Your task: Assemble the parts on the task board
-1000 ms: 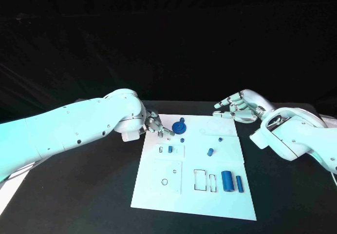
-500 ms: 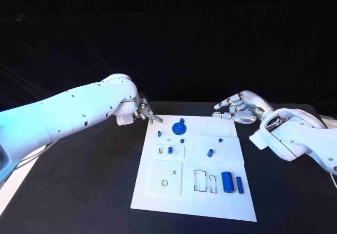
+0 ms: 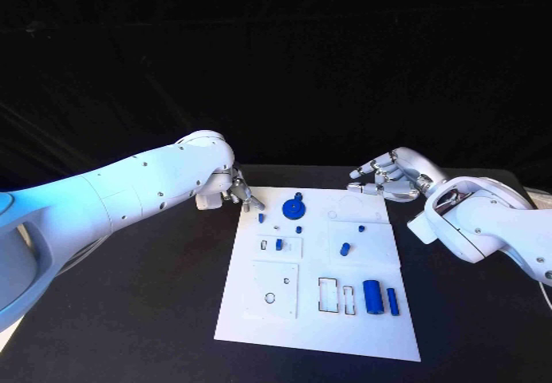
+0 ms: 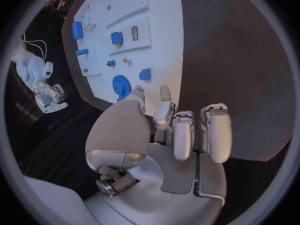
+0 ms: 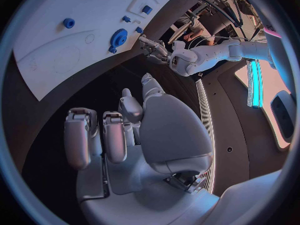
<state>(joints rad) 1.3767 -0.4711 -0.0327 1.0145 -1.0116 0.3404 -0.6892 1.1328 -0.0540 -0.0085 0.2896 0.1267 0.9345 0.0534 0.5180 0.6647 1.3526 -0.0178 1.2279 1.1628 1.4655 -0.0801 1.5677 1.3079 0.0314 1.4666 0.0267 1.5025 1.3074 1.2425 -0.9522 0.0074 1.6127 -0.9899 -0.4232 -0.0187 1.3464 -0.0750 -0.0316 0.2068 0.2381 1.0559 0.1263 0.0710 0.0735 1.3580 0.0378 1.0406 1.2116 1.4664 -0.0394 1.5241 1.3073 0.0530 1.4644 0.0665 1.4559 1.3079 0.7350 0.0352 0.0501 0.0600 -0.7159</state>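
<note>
**Both hands empty at the board's far edge, parts waiting**

The white flat task board (image 3: 317, 275) lies in the middle of the black table (image 3: 150, 319). On it, the round blue toothed gear (image 3: 294, 210) stands near the far end, with a small blue block (image 3: 261, 217) just beside it toward the left hand. A short blue peg (image 3: 344, 249) sits mid-board, and a thick blue cylinder (image 3: 372, 296) and a thinner blue rod (image 3: 392, 302) lie side by side at the near end, next to dark rectangular slots.

The left hand (image 3: 234, 192) hovers at the board's far left corner, fingers nearly closed and holding nothing. The right hand (image 3: 384, 179) hangs past the far right edge, fingers partly curled, also empty.

The risk I judge: the small block sits so close to the gear that a reach for either could knock the other, or nudge the light board across the table. The tiny pegs could also slip from a pinch.

Compared with a second ago, the left hand has come down lower at the board's far left corner; the right hand has barely shifted, and the parts lie as they did.
</note>
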